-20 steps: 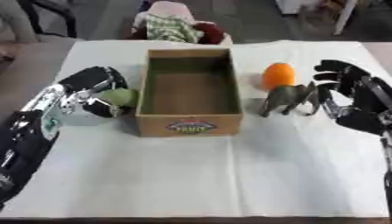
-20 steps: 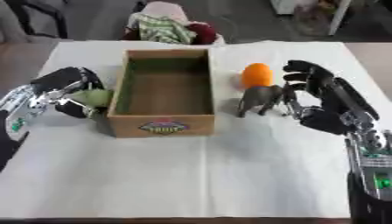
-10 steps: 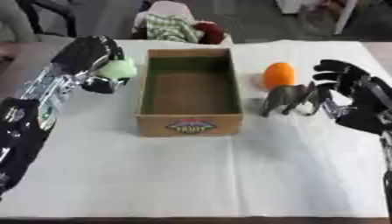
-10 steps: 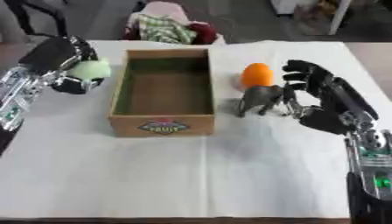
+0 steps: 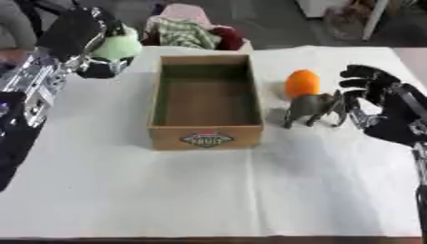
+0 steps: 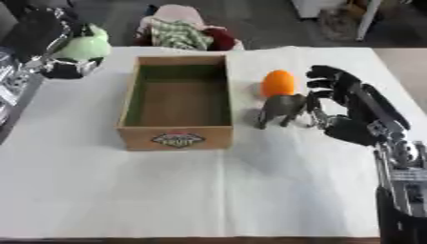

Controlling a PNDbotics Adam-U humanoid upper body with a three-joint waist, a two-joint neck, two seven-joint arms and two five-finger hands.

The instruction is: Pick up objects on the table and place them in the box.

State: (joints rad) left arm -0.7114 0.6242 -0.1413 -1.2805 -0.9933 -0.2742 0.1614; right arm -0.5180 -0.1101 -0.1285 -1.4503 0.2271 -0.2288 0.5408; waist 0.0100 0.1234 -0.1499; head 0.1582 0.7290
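A cardboard box [image 5: 207,131] with an open top and a fruit label on its front stands mid-table, nothing visible inside it. My left hand [image 5: 76,35] is raised at the upper left, left of the box's far corner, fingers curled round a pale green round thing [image 5: 117,47]. An orange fruit [image 5: 302,83] lies right of the box. A grey toy elephant [image 5: 311,108] stands just in front of it. My right hand [image 6: 354,110] is beside the elephant on its right, fingers spread and straight, tips close to the toy's head.
A white cloth [image 5: 208,190] covers the table. A pile of cloth items, checked green and red [image 5: 192,31], sits beyond the table's far edge behind the box. The front half of the cloth is bare.
My left hand has lifted the green thing from the table beside the box and carried it up. The right hand, elephant and orange have stayed put.
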